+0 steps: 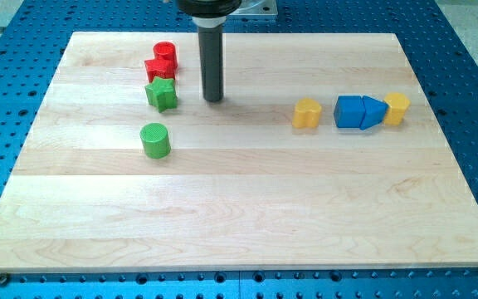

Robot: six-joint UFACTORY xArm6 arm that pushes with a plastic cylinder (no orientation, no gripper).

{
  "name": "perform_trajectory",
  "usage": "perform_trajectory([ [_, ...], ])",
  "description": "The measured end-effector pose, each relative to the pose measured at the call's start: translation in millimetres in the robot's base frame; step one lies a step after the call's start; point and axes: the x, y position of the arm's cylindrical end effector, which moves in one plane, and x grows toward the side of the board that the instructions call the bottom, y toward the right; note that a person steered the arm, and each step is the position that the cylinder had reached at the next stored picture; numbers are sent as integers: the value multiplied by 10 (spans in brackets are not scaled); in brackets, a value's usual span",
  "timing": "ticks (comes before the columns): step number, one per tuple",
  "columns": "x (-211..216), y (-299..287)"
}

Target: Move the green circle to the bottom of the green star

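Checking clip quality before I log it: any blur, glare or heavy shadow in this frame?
Camera view: sharp across the board, light even, no glare; soft shadows only beside my tip and the green circle; the rod's top is cropped at the view's top.

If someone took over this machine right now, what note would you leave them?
My tip: on the board, just to the view's right of the green star, not touching it.
Green circle: below the star toward the view's bottom, slightly left, a gap between them.
Red blocks sit just above the star.
Done: not yet, circle still stands apart from the star.
Left: nudge it a little right and closer under the star.
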Motion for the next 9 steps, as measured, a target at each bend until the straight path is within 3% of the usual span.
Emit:
perform_trajectory([
  [1, -8, -316],
  [3, -8, -406],
  [4, 474, 21],
  [5, 1344, 162],
  [6, 1251, -483],
  [7, 732, -607],
  [9, 1661, -245],
])
